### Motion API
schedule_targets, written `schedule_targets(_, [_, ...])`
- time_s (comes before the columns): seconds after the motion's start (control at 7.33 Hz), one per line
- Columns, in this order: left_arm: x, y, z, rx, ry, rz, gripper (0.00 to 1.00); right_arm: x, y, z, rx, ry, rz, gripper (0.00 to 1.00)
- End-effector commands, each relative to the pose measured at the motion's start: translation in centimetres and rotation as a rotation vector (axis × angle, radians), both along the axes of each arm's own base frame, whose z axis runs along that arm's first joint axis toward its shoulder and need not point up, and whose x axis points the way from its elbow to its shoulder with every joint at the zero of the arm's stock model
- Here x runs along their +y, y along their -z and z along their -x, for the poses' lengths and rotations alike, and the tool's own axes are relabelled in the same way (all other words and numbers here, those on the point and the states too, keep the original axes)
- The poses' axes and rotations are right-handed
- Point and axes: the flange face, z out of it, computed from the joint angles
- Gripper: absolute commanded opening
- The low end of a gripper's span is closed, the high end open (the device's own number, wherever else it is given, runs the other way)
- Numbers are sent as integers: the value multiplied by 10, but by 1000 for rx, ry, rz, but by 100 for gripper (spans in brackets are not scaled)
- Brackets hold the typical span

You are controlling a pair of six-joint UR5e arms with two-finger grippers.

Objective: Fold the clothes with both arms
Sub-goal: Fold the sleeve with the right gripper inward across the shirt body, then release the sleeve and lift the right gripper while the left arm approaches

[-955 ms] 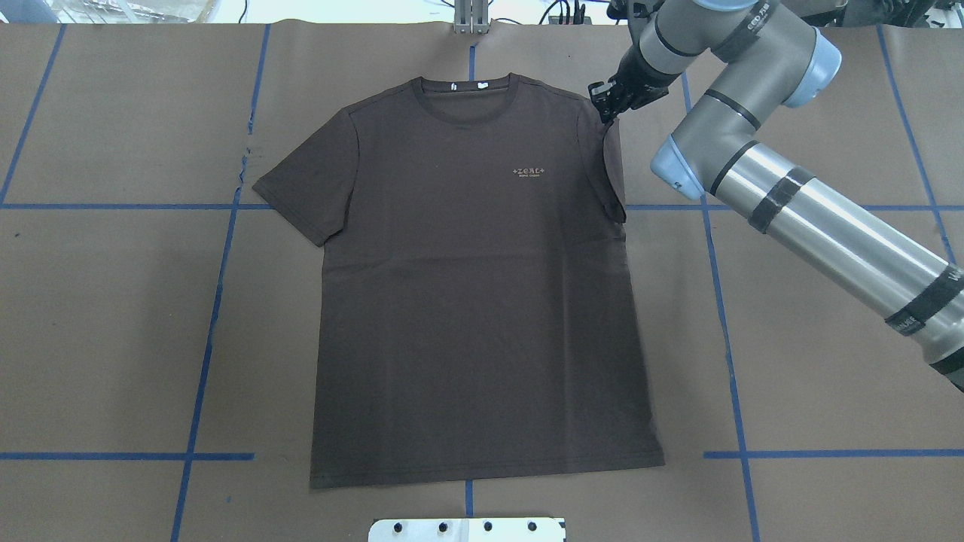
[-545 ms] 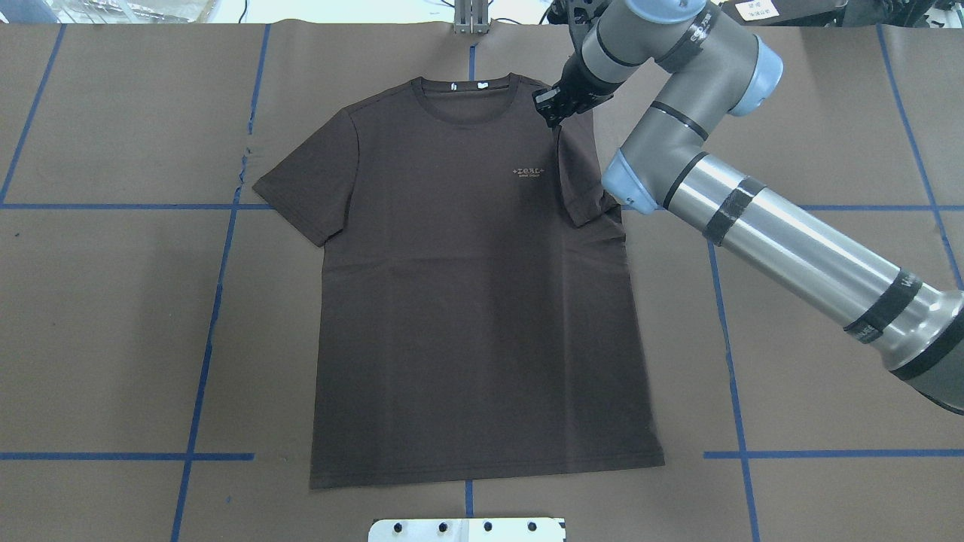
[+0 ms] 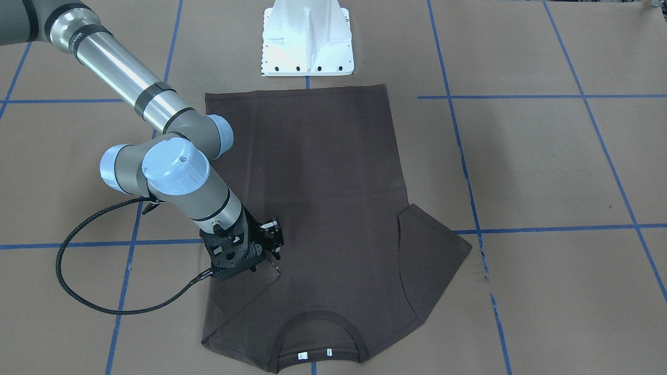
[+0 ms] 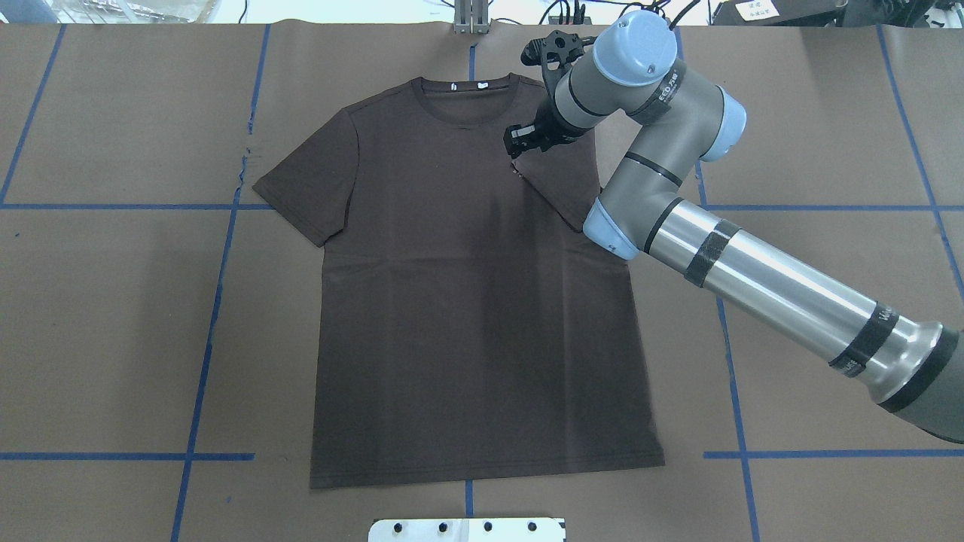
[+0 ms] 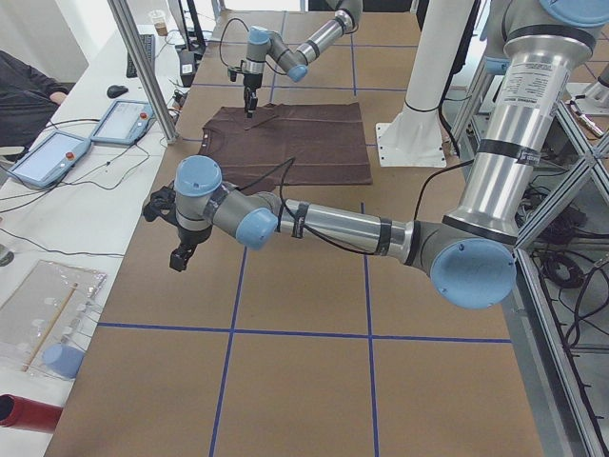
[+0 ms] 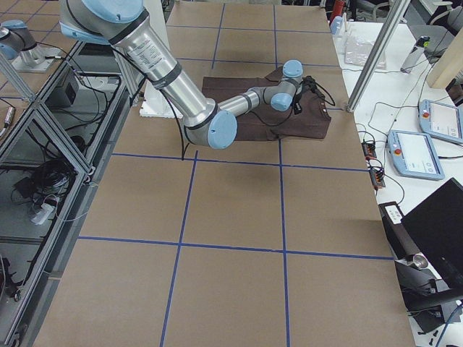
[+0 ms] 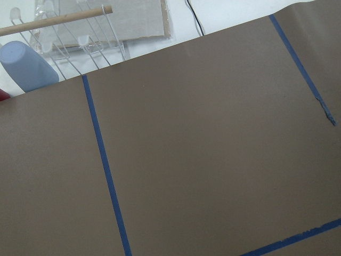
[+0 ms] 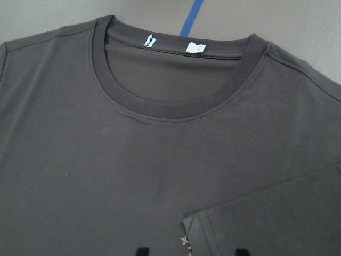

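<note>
The T-shirt (image 4: pixel 467 324) lies flat on the worktop (image 4: pixel 113 301) beneath the right claw (image 4: pixel 520 144). One sleeve (image 4: pixel 561 177) lies folded across the chest, with its corner directly under the claw. The collar (image 4: pixel 467 122) is just beyond the claw, and the other sleeve (image 4: pixel 305 181) is well off to its left.

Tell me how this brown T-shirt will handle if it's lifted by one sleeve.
Probably floppy: the T-shirt has its sleeve folded flat over the chest. Likely light: thin, with shallow wrinkles. It may drag on the matte table paper.
</note>
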Motion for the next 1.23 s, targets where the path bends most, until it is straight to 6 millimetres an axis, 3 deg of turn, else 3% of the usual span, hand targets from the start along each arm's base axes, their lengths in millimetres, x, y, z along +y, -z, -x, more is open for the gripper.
schedule_targets(0.0, [-22, -2, -3, 36, 59, 24, 100, -2, 26, 1, -67, -87, 151, 100])
schedule_targets(0.14, [-37, -2, -17, 75, 95, 40, 100, 1, 35, -4, -33, -99, 202, 100])
schedule_targets(0.27, [-35, 1, -67, 117, 76, 61, 100, 4, 57, -25, 27, -109, 271, 100])
schedule_targets(0.41, [-38, 21, -97, 165, 97, 97, 100, 5, 68, -51, 55, -95, 324, 100])
schedule_targets(0.55, [-36, 34, -121, 205, 129, 128, 100, -2, 56, -82, 35, -73, 378, 100])
schedule_targets(0.68, [-33, 43, -170, 213, 214, 136, 100, 5, 33, -117, 7, -50, 416, 100])
schedule_targets(0.82, [-22, 46, -230, 225, 290, 169, 100, 16, 24, -141, -13, -37, 430, 100])
schedule_targets(1.09, [-5, 79, -333, 244, 361, 183, 100, 29, 23, -152, -7, -38, 436, 100])
